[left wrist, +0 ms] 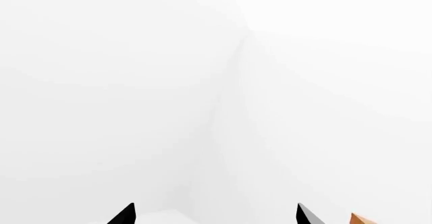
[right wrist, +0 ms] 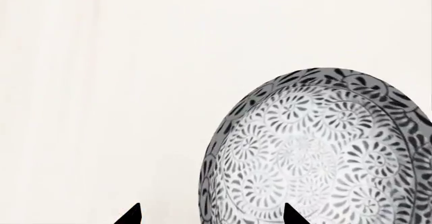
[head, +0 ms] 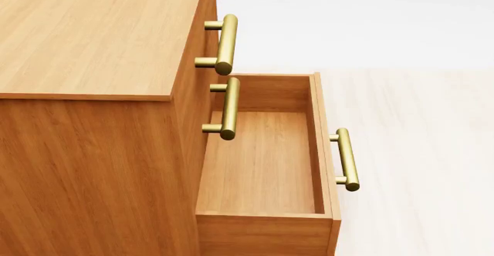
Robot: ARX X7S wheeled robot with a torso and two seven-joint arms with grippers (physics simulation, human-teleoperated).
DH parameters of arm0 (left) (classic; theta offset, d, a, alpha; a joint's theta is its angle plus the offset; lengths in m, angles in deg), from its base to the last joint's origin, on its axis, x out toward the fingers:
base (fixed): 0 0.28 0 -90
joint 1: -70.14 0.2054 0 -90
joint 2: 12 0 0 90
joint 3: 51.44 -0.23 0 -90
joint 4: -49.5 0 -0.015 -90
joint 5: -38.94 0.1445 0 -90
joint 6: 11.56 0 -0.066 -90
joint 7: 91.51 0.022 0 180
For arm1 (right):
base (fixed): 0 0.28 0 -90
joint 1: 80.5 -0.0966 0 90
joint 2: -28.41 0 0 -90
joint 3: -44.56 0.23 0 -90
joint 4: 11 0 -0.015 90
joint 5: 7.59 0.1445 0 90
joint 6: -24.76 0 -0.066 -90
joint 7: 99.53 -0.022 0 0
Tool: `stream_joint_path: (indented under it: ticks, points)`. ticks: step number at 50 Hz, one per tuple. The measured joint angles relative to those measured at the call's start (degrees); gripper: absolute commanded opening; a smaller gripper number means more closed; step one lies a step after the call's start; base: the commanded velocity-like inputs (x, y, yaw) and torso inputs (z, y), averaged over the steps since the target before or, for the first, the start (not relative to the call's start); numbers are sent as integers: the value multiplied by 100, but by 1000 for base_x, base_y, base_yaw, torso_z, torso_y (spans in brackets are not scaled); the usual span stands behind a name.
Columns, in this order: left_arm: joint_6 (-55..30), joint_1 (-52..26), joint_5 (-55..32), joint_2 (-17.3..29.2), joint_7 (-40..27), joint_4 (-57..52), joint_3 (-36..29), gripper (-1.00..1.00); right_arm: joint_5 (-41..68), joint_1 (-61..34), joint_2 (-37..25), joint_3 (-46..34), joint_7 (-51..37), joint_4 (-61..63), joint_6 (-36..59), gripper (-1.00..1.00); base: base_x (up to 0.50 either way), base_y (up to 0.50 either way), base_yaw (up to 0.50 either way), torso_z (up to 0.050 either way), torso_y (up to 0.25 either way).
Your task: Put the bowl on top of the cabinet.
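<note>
The bowl [right wrist: 317, 148], white with a dense dark grey leaf pattern, fills the near side of the right wrist view over a pale floor, its inside facing the camera. My right gripper [right wrist: 212, 216] is open, its two dark tips wide apart. One tip lies over the bowl's inside, the other over bare floor, and the bowl's rim runs between them. The orange-brown cabinet [head: 92, 36] shows in the head view with its flat top bare. My left gripper [left wrist: 214, 215] is open against white walls. Neither arm nor the bowl shows in the head view.
One cabinet drawer [head: 262, 163] stands pulled out and empty, its brass handle [head: 346, 159] toward the pale floor. Two more brass handles [head: 225, 43] stick out from the shut drawers above it. A small orange corner [left wrist: 361, 219] shows beside the left fingers.
</note>
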Motion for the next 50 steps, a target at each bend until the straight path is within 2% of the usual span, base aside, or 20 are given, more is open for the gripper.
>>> stream_joint_path:
  ticks: [4,5,23,35,43,50]
  points:
    - [7,4,-3,0,2,3,-1,100,-1,34,-7,7,-2,20,-30,100,0,0,0,0,0]
    - [9,4,-3,0,3,3,-1,100,-1,46,-10,9,-1,27,-43,-100,0,0,0,0,0]
    - [28,14,-20,10,-8,9,-5,100,-12,243,-230,137,-139,316,-219,-100,0,0,0,0,0]
    - [35,20,-22,18,-18,3,-17,100,196,128,-701,366,-79,775,-71,-100,0,0,0,0,0]
    - [45,24,-14,18,-14,1,-38,100,132,-639,-967,246,125,999,181,-100,0,0,0,0,0]
    - [55,29,-10,16,-12,-1,-53,100,-332,-1942,-983,-402,655,1175,473,-100,0,0,0,0,0]
